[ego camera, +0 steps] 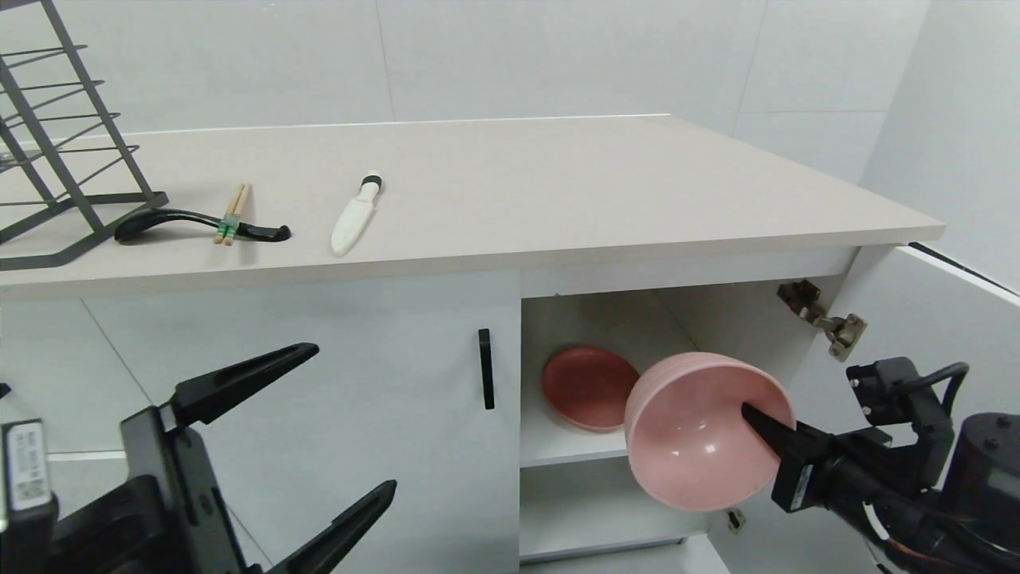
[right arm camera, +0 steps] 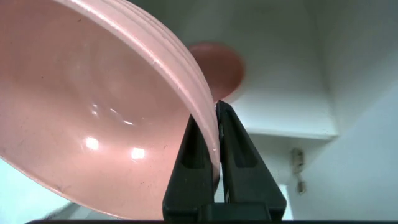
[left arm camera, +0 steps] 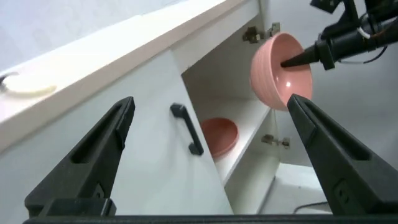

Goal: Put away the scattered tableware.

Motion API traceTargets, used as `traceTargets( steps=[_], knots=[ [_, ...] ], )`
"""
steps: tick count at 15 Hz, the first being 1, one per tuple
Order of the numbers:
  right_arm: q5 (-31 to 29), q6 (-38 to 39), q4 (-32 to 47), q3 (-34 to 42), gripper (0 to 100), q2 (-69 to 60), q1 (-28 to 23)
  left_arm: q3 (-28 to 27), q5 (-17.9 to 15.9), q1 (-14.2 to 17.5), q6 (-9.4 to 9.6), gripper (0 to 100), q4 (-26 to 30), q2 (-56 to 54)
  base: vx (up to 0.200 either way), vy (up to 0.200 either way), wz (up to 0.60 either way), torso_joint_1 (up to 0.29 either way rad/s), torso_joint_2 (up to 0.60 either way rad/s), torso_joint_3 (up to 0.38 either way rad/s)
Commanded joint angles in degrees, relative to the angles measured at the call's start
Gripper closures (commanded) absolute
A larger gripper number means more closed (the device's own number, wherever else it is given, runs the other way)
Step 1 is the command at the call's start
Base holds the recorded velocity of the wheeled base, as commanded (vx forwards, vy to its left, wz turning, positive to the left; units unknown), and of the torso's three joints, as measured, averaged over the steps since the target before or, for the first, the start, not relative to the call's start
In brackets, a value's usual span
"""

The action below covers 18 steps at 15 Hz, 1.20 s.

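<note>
Far left on the counter (ego camera: 558, 183): a wire rack (ego camera: 72, 151). Just right of it lies a black spoon (ego camera: 151, 223) with the chopsticks (ego camera: 232, 214) across its handle, then a white knife (ego camera: 353, 219) lying apart. All three are loose on the counter top, so I count them as not yet put away.

Left gripper (ego camera: 353, 416): near me and low, in front of the closed cabinet door (ego camera: 319, 335). Its jaws are spread wide with nothing between them. I judge it is moving, but clear of the right arm's path.

Right of the door handle (ego camera: 485, 368) the cabinet stands open. A pink plate (ego camera: 586, 388) lies flat on the upper shelf (ego camera: 558, 450), toward the left, leaving room on its right (likely the bowl's spot).

Pink bowl (ego camera: 685, 446): in the air at the cabinet mouth, tipped on edge with its hollow facing me, just right of the plate and nearer. Right gripper (ego camera: 749, 410): clamped on the rim, one finger inside and one outside. The right wrist view shows the wall pinched between them. A rim pinch suits a bowl too wide to span.

My judgement: level the bowl before release and mind the plate.

Open door (ego camera: 940, 295): swung out to the far right, which gives the arm clearance.
</note>
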Motion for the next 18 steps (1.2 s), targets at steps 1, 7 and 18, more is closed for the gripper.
traceTargets(
  steps=[1, 7, 18],
  knots=[
    [0.1, -0.2, 1.1, 0.0, 100, 0.88, 3.72, 1.56, -0.01, 3.68, -2.71, 0, 7.1, -11.35, 0.0, 0.0, 0.0, 0.0, 0.0, 0.0],
    [6.96, -0.2, 0.66, -2.11, 100, 8.18, 0.21, 1.56, -0.01, 16.25, -4.47, 0, 32.06, -29.72, 0.0, 0.0, 0.0, 0.0, 0.0, 0.0],
    [17.06, -2.67, 0.49, -26.54, 100, 32.52, -8.14, 1.56, -0.19, 30.22, -12.9, 0, 52.1, -54.06, 0.0, 0.0, 0.0, 0.0, 0.0, 0.0]
  ],
)
